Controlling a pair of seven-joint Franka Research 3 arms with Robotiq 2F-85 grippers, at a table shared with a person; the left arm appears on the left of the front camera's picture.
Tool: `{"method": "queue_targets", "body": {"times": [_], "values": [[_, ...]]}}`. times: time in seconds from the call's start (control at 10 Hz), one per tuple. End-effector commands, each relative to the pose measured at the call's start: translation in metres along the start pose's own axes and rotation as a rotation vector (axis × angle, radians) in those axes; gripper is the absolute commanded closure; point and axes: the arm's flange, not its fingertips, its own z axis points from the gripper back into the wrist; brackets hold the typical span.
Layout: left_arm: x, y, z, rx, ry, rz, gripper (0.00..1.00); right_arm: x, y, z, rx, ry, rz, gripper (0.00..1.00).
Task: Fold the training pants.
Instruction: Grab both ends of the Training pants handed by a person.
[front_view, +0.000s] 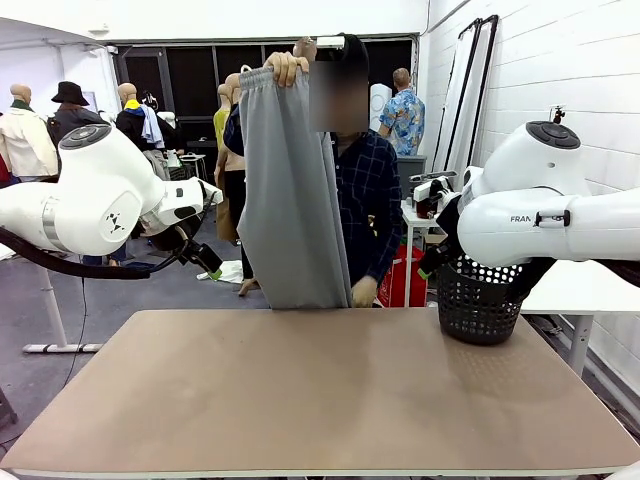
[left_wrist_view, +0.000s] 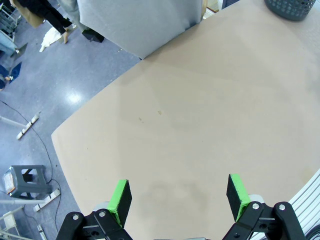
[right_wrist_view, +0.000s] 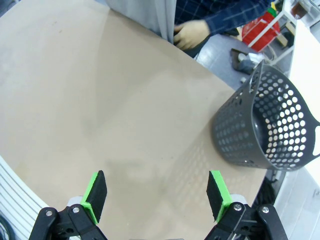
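A person at the far side of the table holds the light grey training pants (front_view: 290, 190) up by the waistband with one raised hand (front_view: 286, 66). They hang straight down, and the hem reaches the table's far edge, where the person's other hand (front_view: 365, 292) rests. The pants' lower part shows in the left wrist view (left_wrist_view: 135, 22) and in the right wrist view (right_wrist_view: 145, 12). My left gripper (front_view: 205, 262) hovers off the table's far left corner; it stands open (left_wrist_view: 178, 197) over bare tabletop. My right gripper (right_wrist_view: 156, 194) is open too, above the table near the basket.
A black perforated basket (front_view: 480, 300) stands on the far right corner of the tan table (front_view: 320, 390); it also appears as the basket (right_wrist_view: 265, 130) in the right wrist view. A red box (right_wrist_view: 260, 27) lies on the floor behind the table.
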Motion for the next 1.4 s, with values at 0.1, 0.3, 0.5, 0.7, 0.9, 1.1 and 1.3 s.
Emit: {"method": "queue_targets", "body": {"times": [0.1, 0.3, 0.5, 0.7, 0.9, 1.1, 1.3], "values": [[0.0, 0.0004, 0.0003, -0.002, -0.001, -0.001, 0.0, 0.0001, -0.0003, 0.0002, 0.001, -0.001, -0.001, 0.0], [0.0, 0.0004, 0.0003, -0.002, -0.001, -0.001, 0.0, 0.0001, -0.0003, 0.0002, 0.001, -0.001, -0.001, 0.0], [0.0, 0.0004, 0.0003, -0.002, -0.001, -0.001, 0.0, 0.0001, -0.0003, 0.0002, 0.001, -0.001, -0.001, 0.0], [0.0, 0.0004, 0.0003, -0.002, -0.001, -0.001, 0.0, 0.0001, -0.0003, 0.0002, 0.001, -0.001, -0.001, 0.0], [0.0, 0.0004, 0.0003, -0.002, -0.001, -0.001, 0.0, 0.0001, -0.0003, 0.0002, 0.001, -0.001, -0.001, 0.0], [0.0, 0.0004, 0.0003, -0.002, -0.001, -0.001, 0.0, 0.0001, -0.0003, 0.0002, 0.001, -0.001, -0.001, 0.0], [0.0, 0.0004, 0.0003, -0.002, -0.001, -0.001, 0.0, 0.0001, -0.0003, 0.0002, 0.001, -0.001, -0.001, 0.0]]}}
